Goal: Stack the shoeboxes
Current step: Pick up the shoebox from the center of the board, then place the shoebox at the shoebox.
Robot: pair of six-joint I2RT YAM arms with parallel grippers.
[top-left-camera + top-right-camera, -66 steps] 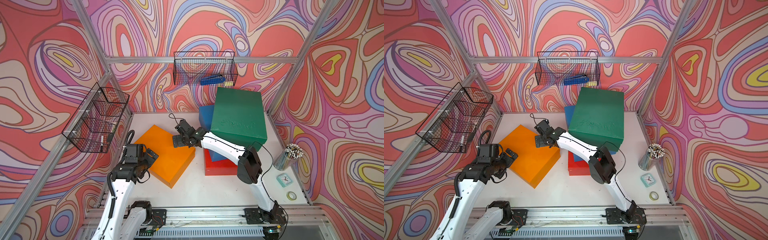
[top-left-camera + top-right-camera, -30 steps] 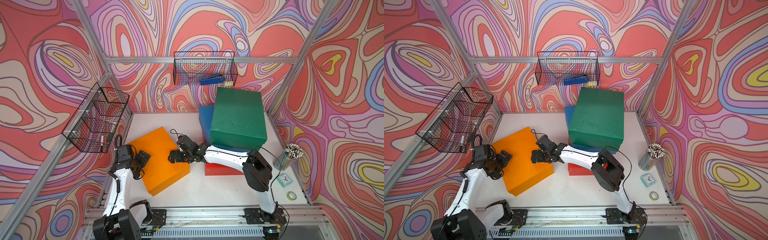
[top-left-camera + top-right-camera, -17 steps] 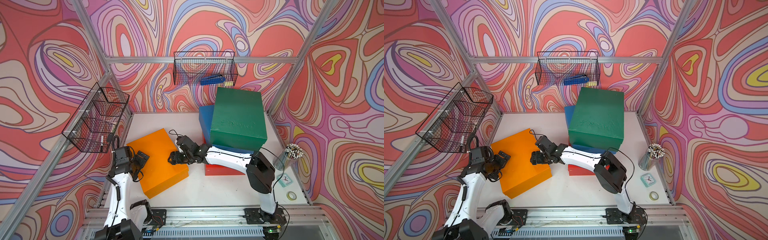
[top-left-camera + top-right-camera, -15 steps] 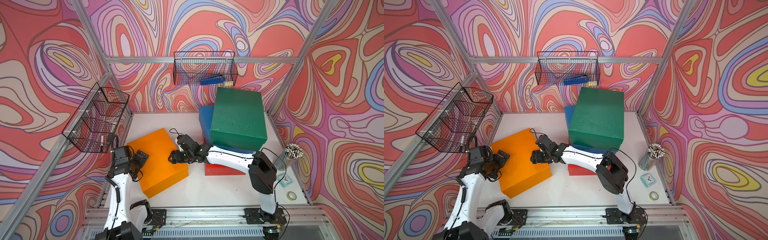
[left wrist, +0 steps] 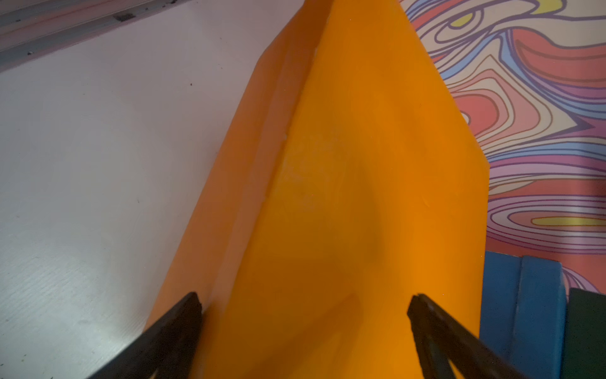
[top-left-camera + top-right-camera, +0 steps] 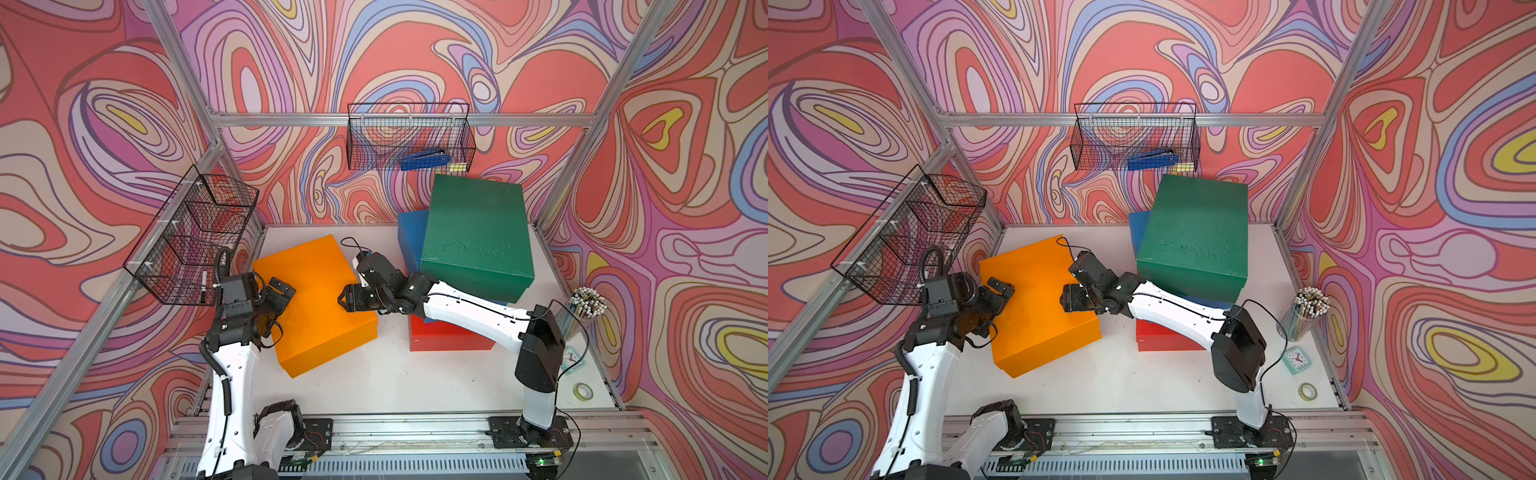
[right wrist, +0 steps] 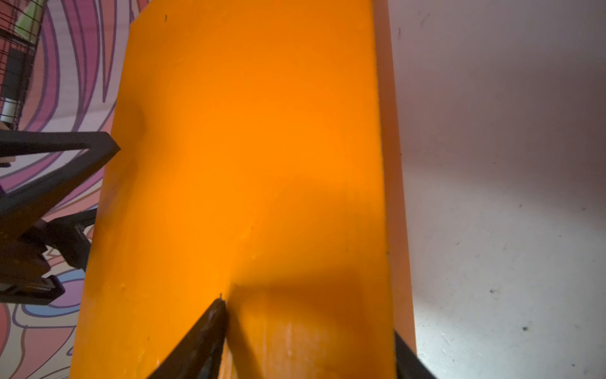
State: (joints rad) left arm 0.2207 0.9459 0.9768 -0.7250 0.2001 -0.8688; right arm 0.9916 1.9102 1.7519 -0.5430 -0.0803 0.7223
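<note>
The orange shoebox is held askew above the left half of the white table. My left gripper is open at the box's left edge, one finger over the lid and one by the side wall, as the left wrist view shows around the gripper. From the right, my right gripper is partly closed on the box's right edge; in the right wrist view one finger presses the lid and the other the side. At the back right the green shoebox tops the blue one and the red one.
A black wire basket hangs on the left wall. Another basket, on the back wall, holds a blue stapler. A cup of pencils, a small clock and a tape roll sit along the table's right edge.
My right gripper's jaws have narrowed onto the orange box's right edge. The box has shifted slightly toward the back. The left gripper stays open at the left edge.
</note>
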